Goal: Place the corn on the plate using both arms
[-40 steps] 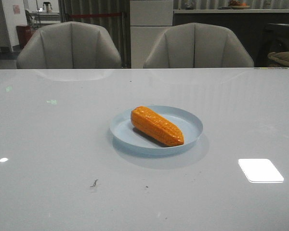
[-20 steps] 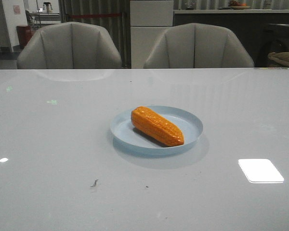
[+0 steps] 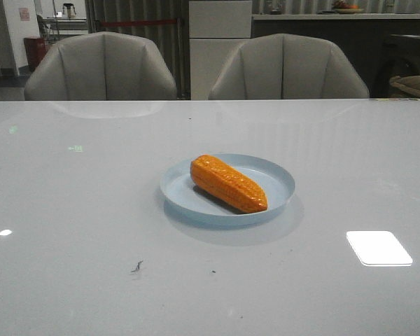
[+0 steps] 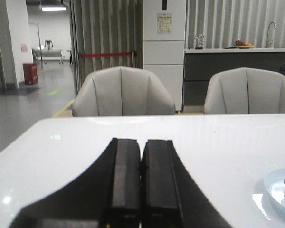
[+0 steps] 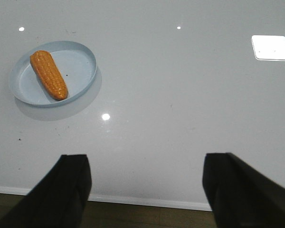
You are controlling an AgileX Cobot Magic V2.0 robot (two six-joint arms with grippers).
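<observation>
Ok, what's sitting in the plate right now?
Only the corn, lying diagonally across the pale blue plate. A small dark speck shows on the bare floor beside it. The floor directly under the cob is hidden.

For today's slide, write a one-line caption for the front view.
Orange corn cob lying diagonally inside the pale blue plate on the glossy white table.

1. Corn (image 3: 228, 183) lying inside plate (image 3: 276, 178), tapered end toward near right.
2. Plate resting mid-bench (image 3: 70, 210).
3. Two chairs (image 3: 101, 66) standing behind bench, side by side.
</observation>
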